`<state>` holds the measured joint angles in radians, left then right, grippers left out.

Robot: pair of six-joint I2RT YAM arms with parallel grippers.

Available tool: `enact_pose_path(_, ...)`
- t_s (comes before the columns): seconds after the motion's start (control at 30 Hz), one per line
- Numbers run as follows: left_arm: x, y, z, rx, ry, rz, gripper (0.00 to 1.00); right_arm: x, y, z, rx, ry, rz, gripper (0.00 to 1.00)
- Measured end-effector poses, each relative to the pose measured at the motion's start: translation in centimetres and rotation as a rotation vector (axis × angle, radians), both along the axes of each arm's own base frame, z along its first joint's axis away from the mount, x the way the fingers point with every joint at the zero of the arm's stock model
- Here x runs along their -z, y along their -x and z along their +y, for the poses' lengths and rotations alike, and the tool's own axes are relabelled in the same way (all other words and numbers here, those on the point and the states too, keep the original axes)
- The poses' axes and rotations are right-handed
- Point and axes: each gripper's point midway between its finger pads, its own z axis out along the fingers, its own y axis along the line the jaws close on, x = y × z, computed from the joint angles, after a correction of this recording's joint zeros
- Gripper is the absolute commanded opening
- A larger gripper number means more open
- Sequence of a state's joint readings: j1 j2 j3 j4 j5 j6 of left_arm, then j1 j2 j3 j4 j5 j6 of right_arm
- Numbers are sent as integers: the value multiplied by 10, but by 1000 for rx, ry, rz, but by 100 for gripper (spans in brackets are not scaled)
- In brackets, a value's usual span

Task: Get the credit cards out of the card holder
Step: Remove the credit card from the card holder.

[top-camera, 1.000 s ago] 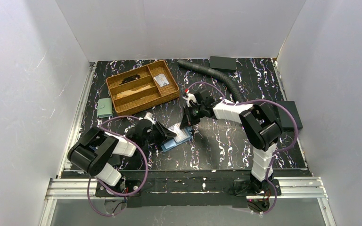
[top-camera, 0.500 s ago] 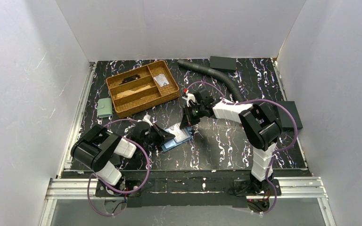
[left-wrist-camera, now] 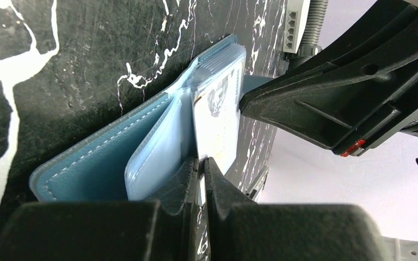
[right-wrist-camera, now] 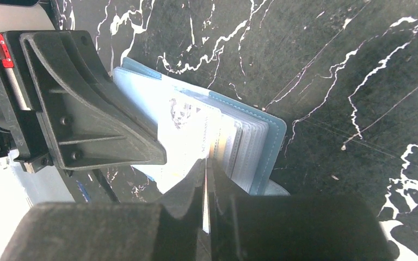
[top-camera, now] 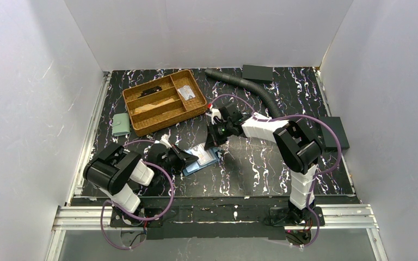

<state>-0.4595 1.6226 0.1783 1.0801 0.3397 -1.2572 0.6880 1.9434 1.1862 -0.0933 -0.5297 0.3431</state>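
Looking down from above: finding the card holder (top-camera: 201, 159) lying open on the table (top-camera: 261, 168), between the left gripper (top-camera: 188, 161) and right gripper (top-camera: 214, 142). At the left wrist: pinching the holder's near edge, fingers pressed together, beside a pale card (left-wrist-camera: 218, 117). At the right wrist: holding fingers almost together on a thin pale edge, card or sleeve unclear. Probably needing a firm left anchor while drawing straight out along the slot.

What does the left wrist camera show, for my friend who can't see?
The left gripper is pinched shut on an inner page of the open teal-blue card holder, which lies on a black white-veined table. A pale whitish card sits in the clear sleeves, and the right gripper reaches the holder's far edge.
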Motion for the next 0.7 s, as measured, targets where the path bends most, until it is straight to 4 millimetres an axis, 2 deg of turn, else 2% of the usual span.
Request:
enact_pose_path(0.4, 0, 1, 0, 40, 35, -6, 0, -1, 1, 1, -6, 2, 2, 26)
enact_pose_path(0.7, 1, 3, 5, 46, 44, -7, 0, -2, 1, 3, -10, 1, 0, 27)
